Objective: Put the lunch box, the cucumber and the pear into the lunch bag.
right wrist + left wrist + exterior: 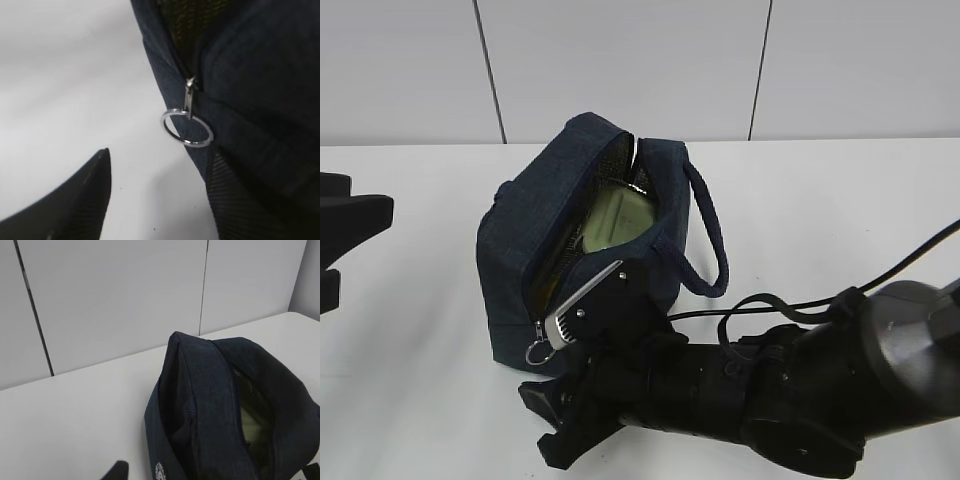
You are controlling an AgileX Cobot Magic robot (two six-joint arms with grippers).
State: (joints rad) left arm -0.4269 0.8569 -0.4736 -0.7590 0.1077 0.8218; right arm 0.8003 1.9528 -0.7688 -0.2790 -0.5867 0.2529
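Lunch bag (520,260) unzipped, lunch box (615,218) inside; right hand (160,192) apart astride its ring pull (186,128)

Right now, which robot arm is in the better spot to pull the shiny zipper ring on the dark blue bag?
Probably the right. Its pincer hangs open beside the metal ring pull of the navy fabric lunch bag; the left arm sits off to the side.

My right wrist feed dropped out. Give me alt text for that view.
The lunch bag's metal ring pull hangs at the end of its open zipper, close to the camera. One dark finger of the open right gripper sits lower left over the white table, apart from the ring.
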